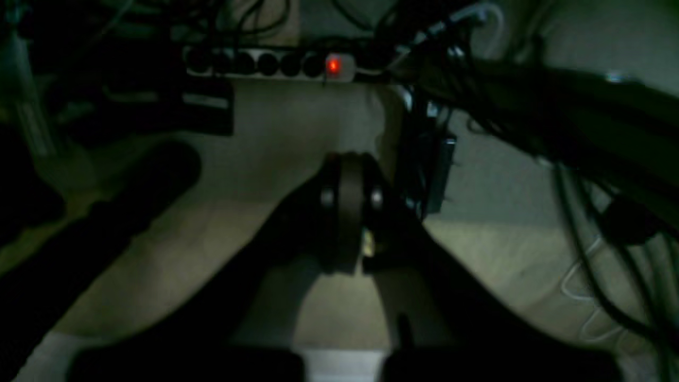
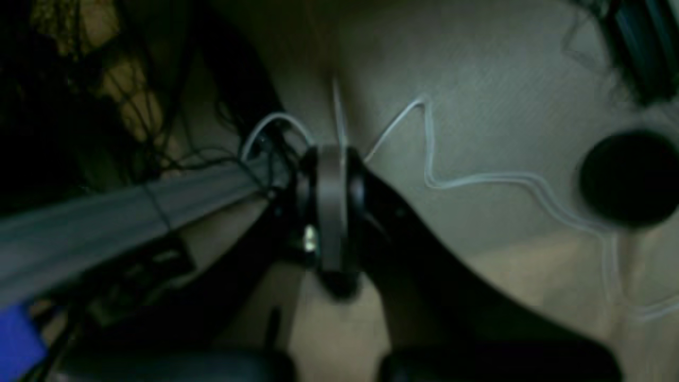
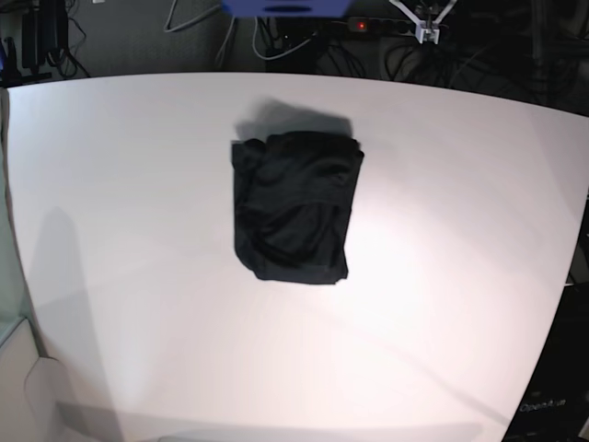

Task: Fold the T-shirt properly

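The T-shirt [image 3: 296, 207] lies folded into a compact black rectangle on the white table [image 3: 460, 276], a little behind its middle, with a few soft creases on top. Neither arm shows in the base view. In the left wrist view my left gripper [image 1: 348, 159] is shut with nothing in it and hangs over a pale floor, away from the table. My right gripper [image 2: 330, 155] is also shut and empty, over floor and cables. Neither wrist view shows the T-shirt.
A power strip [image 1: 270, 64] with a red light lies among dark cables [image 1: 530, 106] behind the table. A white cable [image 2: 477, 178] snakes over the floor near a round black object [image 2: 628, 178]. A blue box [image 3: 285, 7] sits beyond the table's far edge.
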